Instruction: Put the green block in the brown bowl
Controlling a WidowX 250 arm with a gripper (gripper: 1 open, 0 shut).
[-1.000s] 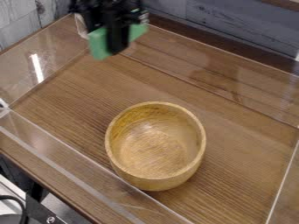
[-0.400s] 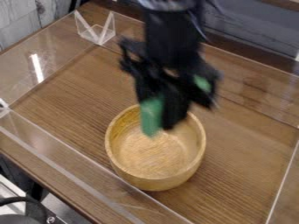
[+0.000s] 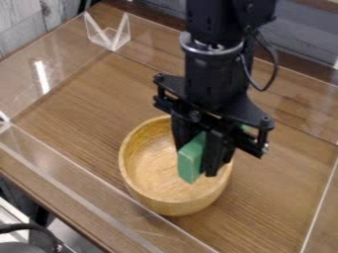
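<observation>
The green block (image 3: 193,158) hangs upright between the fingers of my black gripper (image 3: 203,148), which is shut on it. Block and gripper are over the inside of the brown bowl (image 3: 142,178), with the block still above the rim near the right side of the hollow. The bowl is round, light wood with thick walls, and stands on the wooden table. My arm covers the bowl's far right rim.
Clear plastic walls (image 3: 79,212) run around the wooden table top (image 3: 79,109). A small clear plastic stand (image 3: 106,30) sits at the back left. A grey plank wall is behind.
My gripper carried the green block from the back left of the table to over the bowl.
</observation>
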